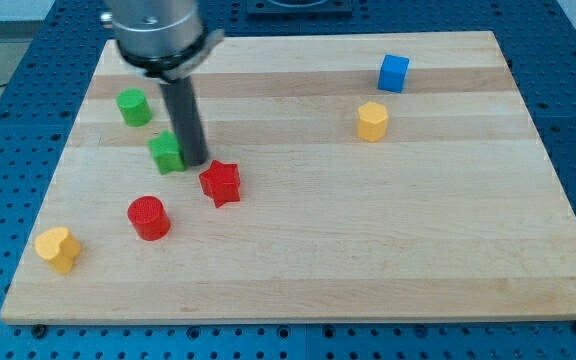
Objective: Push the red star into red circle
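Camera view: my tip (194, 160), a bare rod holding nothing, stands centre-left, touching the green block (168, 152), just above-left of the red star-shaped block (220, 183). The red circular block (149, 217) lies lower left; a push from the star's upper right is needed.

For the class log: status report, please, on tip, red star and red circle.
My tip down beside green block, just above-left of red star. Red star apart from red circle, which lies lower left. Path between clear.

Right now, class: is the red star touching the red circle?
Apart. The camera view shows a plain strip of bare wood between the red star and the red circle, which lies toward the view's lower left of the star.
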